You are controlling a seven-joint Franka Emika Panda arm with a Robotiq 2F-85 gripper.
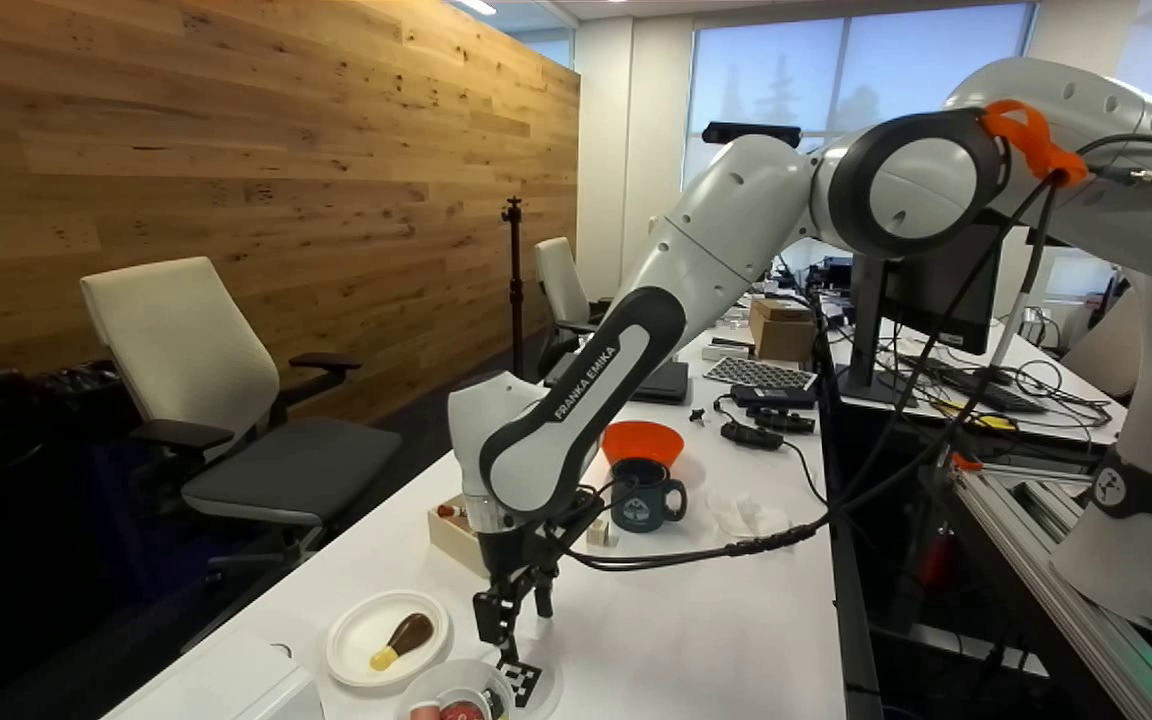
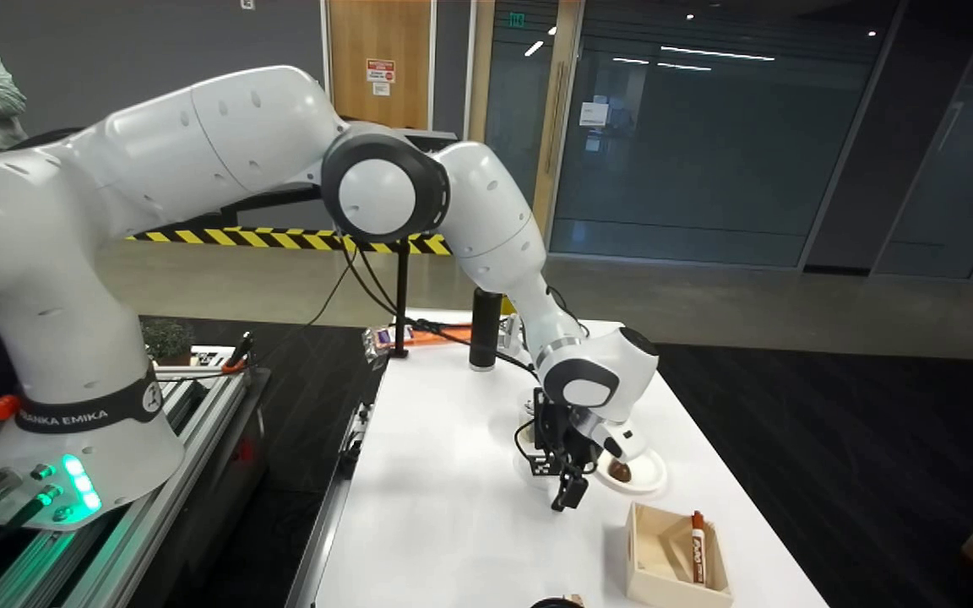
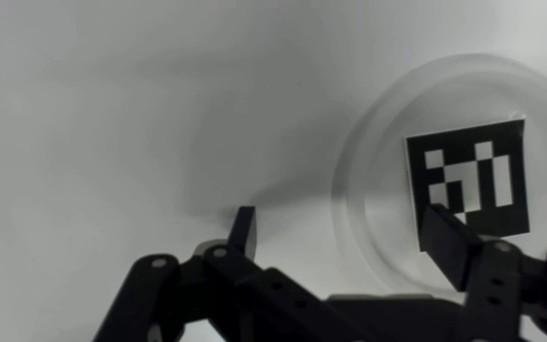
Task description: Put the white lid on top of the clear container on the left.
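Hand [image 3: 342,218] spread wide, gripping nothing; one finger [image 3: 447,249] over white lid [image 3: 470,171] (round, pale-rimmed, square black-and-white pattern).

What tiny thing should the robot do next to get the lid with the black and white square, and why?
Maybe slide the open fingers a bit to the right in the wrist view, toward the middle of the white lid. One finger seems to be over the lid, the other over the table, so a grip from here might be lopsided.
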